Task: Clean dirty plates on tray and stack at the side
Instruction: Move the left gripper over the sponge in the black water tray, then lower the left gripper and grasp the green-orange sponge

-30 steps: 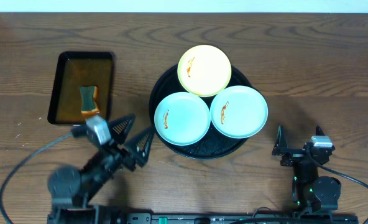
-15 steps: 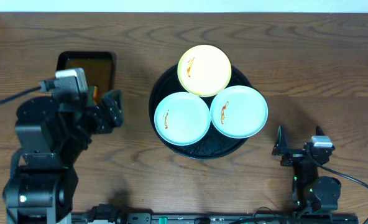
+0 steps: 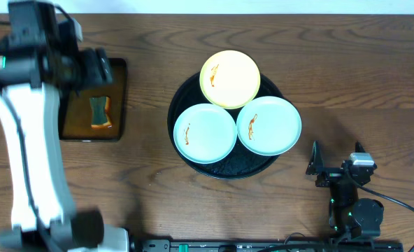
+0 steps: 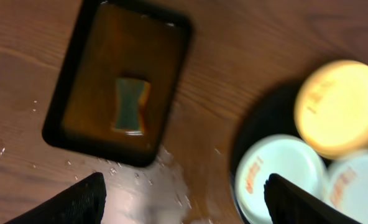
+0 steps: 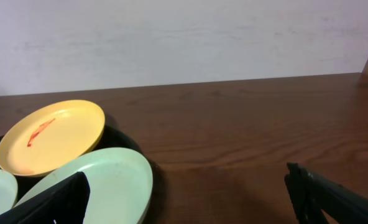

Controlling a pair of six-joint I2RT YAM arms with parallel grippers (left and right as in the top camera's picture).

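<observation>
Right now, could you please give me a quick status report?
Left gripper open, high by rectangular tray. Right gripper open, empty. Three dirty plates on round tray, smeared. Nothing blocking them.

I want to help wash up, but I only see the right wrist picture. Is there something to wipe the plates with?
Observer: Yes. A sponge lies in a small tray, left of the round tray.
Operator: Is the other arm close to it?
Observer: The left gripper hangs open, high up by that small tray, holding nothing.
Operator: Are the green plates dirty too?
Observer: Both. The left plate and the right plate each have an orange smear.
</observation>
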